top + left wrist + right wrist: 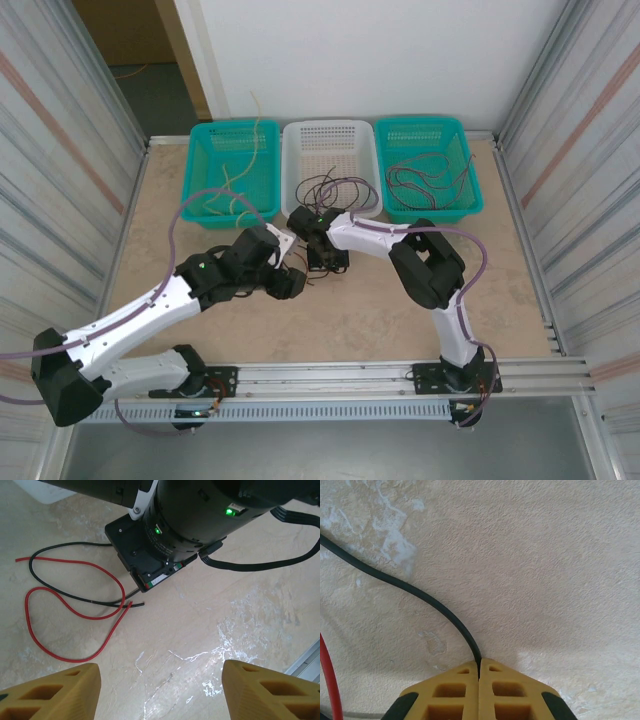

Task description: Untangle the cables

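Beige marbled table top (380, 310) under even, diffuse light. A plain white wall (400, 60) closes the rear; corrugated metal panels (50, 150) flank both sides. An aluminium rail (340, 378) runs along the near edge. Grey floor (160, 95) lies beyond the rear left corner.

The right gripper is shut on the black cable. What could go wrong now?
The right gripper pinches the thin black cable only at its tip; a pull may let it slip out.
The thin red cable crosses the black one, so pulling may drag both together.
The open left gripper hangs close to the right arm's wrist; they might collide.
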